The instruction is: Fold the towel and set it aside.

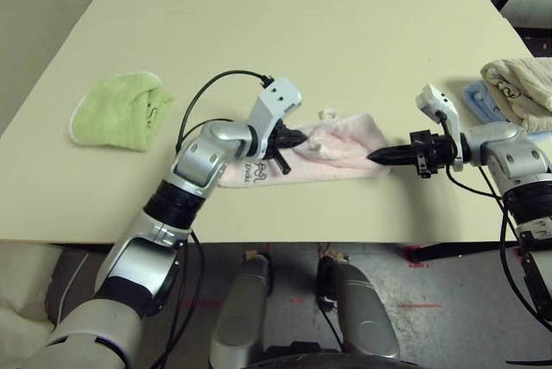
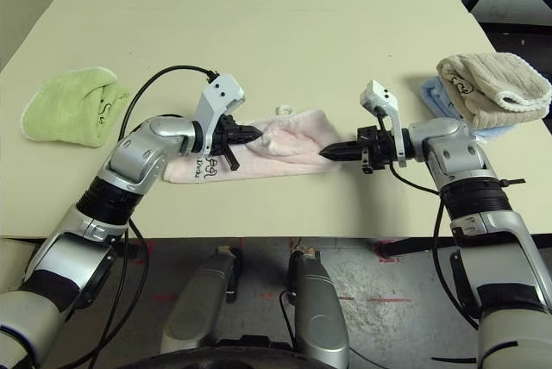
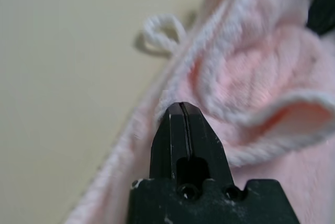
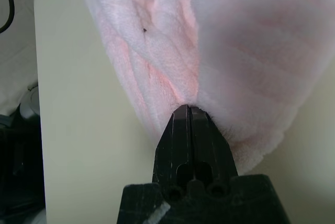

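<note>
Broadly, the pale cream tabletop point(image 1: 285, 33) carries four towels — one pink, one light green, one beige and one blue. The pink towel point(image 2: 293, 146) lies near the front edge, about midway across, bunched into a long, low strip running left to right. It is soft pale pink terry with white edging, a small white loop point(image 1: 328, 115) sticking out at its far side and dark stitched marks point(image 2: 201, 166) at its left end.

The left claw point(image 1: 299, 138) has its two black fingers pressed together with the tip against a white-edged fold in the left half of the towel; whether any cloth is caught I cannot tell. The right claw point(image 2: 330, 153) points in from the right, fingers likewise together, its tip at the towel's right end — touching the pile.

The green towel point(image 1: 116, 110) sits folded well off to the left. The beige towel point(image 2: 492, 89) rests on the blue one point(image 2: 435, 97) at the right edge.
</note>
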Available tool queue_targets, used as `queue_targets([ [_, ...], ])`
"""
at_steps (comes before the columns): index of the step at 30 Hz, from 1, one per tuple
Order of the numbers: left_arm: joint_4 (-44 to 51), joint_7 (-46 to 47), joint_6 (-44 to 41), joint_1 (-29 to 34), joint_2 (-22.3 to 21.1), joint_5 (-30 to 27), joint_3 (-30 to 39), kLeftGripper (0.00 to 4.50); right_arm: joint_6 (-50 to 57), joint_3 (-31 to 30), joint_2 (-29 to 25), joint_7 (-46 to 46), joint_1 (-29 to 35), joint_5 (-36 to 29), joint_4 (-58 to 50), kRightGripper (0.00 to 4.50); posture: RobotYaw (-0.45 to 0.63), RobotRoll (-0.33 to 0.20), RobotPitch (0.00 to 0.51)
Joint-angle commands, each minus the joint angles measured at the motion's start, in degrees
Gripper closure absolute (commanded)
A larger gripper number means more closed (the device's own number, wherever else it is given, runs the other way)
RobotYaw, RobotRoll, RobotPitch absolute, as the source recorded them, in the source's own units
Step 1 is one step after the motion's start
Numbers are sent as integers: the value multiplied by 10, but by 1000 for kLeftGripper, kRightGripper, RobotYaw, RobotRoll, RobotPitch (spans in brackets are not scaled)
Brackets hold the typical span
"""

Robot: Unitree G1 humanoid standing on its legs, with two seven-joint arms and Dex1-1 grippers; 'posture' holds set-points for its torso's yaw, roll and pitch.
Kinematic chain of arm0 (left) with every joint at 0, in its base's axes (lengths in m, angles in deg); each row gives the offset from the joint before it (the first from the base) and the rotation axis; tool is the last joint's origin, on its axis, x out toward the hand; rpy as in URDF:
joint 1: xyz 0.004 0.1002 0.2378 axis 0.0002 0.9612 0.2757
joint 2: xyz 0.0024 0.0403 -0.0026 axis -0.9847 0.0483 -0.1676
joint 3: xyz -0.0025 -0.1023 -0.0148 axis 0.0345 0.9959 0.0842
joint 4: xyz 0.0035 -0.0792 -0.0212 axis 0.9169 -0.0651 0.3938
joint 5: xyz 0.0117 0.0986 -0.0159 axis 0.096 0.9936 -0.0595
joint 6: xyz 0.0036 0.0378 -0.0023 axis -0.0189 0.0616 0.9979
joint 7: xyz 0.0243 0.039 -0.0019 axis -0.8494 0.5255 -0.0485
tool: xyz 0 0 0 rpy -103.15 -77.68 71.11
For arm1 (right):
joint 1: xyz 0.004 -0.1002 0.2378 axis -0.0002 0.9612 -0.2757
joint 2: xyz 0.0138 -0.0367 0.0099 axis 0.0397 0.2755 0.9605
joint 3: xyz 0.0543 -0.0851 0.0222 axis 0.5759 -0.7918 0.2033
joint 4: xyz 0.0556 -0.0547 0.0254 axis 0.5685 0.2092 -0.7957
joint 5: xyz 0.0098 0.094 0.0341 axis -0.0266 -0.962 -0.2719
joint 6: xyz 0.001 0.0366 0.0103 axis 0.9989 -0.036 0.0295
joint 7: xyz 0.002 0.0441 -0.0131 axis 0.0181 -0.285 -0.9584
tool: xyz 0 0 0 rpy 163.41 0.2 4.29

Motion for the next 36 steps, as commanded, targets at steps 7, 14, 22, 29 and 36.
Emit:
queue_targets([
  [7, 141, -24, -91, -12, 17, -92, 43, 4500, 163, 48, 5, 23, -24, -107, -84, 4268, 132, 0, 154],
  [14, 187, -12, -113, 22, 6, -97, 31, 4500, 167, 57, 16, 4, -58, -110, -74, 2080, 137, 0, 149],
  [22, 295, 87, -156, 113, -3, -105, 115, 2716, 50, 41, 21, 9, -60, -67, -53, 0, 142, 0, 154],
  [29, 451, 185, -325, 174, 16, -156, 245, 21, -47, 27, 38, 34, -90, -31, 15, 0, 198, 0, 161],
  [36, 569, 211, -495, 250, 69, -195, 371, 21, -123, 33, 71, 40, -120, -11, 86, 0, 261, 0, 167],
])
